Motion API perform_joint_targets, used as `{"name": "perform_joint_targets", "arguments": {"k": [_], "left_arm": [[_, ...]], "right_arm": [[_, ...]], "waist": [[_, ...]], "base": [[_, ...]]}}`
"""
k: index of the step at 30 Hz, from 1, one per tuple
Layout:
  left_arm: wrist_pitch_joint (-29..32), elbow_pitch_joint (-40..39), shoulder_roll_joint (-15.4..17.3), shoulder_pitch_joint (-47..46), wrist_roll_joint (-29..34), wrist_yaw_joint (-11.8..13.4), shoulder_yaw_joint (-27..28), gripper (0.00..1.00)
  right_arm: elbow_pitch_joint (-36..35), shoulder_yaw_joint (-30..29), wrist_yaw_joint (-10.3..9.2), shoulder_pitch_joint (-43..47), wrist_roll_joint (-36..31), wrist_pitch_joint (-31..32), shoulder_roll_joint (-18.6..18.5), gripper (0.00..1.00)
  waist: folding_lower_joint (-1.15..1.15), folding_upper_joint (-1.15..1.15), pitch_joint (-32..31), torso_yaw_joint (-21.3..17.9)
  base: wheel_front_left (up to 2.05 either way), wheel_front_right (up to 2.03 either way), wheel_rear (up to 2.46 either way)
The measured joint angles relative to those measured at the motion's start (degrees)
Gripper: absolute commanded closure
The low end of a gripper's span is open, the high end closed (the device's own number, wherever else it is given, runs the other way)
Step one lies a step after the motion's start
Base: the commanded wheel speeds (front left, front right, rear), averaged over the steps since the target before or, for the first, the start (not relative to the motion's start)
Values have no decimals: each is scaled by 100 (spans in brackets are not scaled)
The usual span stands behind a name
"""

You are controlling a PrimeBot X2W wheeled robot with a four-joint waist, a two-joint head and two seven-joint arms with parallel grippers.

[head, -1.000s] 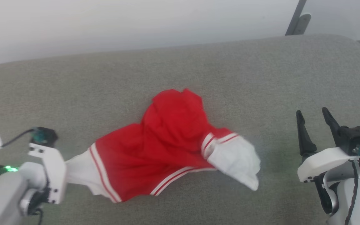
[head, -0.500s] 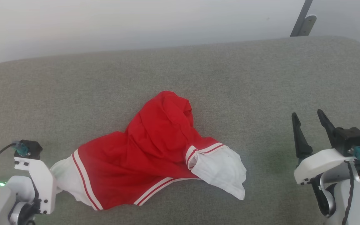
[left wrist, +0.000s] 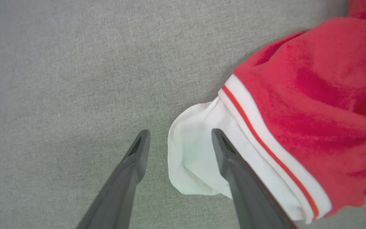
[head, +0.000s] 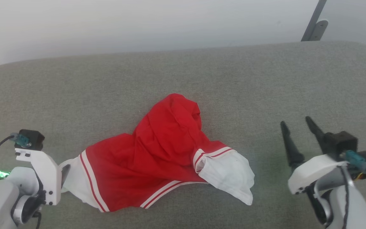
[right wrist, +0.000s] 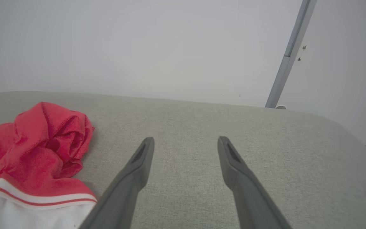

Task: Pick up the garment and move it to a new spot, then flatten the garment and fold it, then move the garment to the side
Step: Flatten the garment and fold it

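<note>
I have the garment (head: pixel 157 152) lying crumpled around the middle of the grey cushion (head: pixel 233 79), nearer the front edge than the back. Its red body bunches into a hump at the far end, and I cannot make out which part of the garment that is. The right cuff (head: pixel 227 173) flops out white toward the right. The left cuff (head: pixel 73 179) points the other way, and in the head view its tip is hidden behind my left wrist mount (head: pixel 43 171).

I read the left gripper (left wrist: pixel 180 131) from its own wrist view: the fingers are spread and are not pinching anything. The rounded edge of the left cuff lies in the gap, and one finger (left wrist: pixel 233 171) crosses in front of the white fabric. I cannot tell whether it touches the cloth. The red part runs off that view's right and top edges.

The right gripper (head: pixel 295 121) is spread too, with nothing between its fingers, above bare cushion well to the right of the garment. In its wrist view the garment sits at the lower left, cut off by the frame. A grey bar (head: pixel 315 22) against the wall (head: pixel 138 22) is cut off at the top.
</note>
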Motion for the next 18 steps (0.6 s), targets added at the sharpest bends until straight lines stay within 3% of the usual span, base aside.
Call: {"name": "perform_joint_targets", "arguments": {"k": [12, 18], "left_arm": [[-1574, -999, -4, 436, 196, 599, 519, 0], [-2402, -1318, -101, 751, 194, 744, 806, 0]], "right_arm": [[-319, 1563, 0, 264, 965, 1003, -515, 0], [-621, 2220, 0, 378, 1636, 1771, -857, 0]], "waist": [[0, 0, -84, 289], [0, 0, -117, 463]], "base": [[0, 0, 0], [0, 0, 0]]}}
